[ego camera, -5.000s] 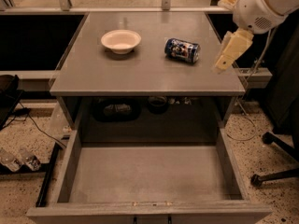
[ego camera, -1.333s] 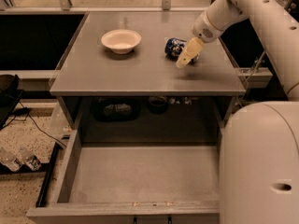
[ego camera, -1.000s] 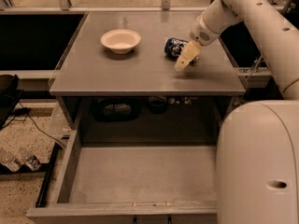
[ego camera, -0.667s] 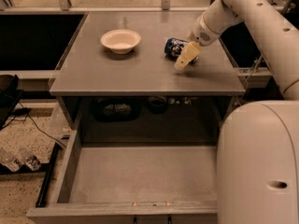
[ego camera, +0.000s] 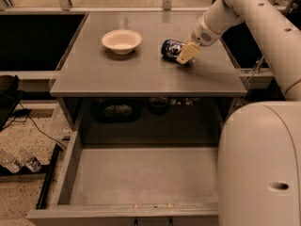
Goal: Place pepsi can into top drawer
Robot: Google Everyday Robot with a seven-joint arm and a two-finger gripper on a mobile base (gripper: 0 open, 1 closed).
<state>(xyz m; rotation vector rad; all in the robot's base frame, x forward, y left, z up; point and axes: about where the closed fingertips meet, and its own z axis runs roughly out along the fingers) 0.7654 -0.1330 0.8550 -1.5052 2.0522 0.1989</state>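
Observation:
The pepsi can (ego camera: 169, 48) lies on its side on the grey cabinet top (ego camera: 141, 72), right of centre. My gripper (ego camera: 187, 54) is down at the can's right end, low over the cabinet top, and covers part of it. I cannot tell whether it touches the can. The top drawer (ego camera: 141, 175) is pulled out below the cabinet top, and its grey floor is bare. My arm reaches in from the upper right.
A cream-white bowl (ego camera: 122, 40) stands on the cabinet top left of the can. My robot body (ego camera: 261, 168) fills the lower right and covers the drawer's right side. Cables and plastic bottles (ego camera: 19, 161) lie on the floor at the left.
Since five seconds ago my gripper has moved left from the cabinet's right edge to the can. Over the last second it has barely shifted. The can has moved slightly left.

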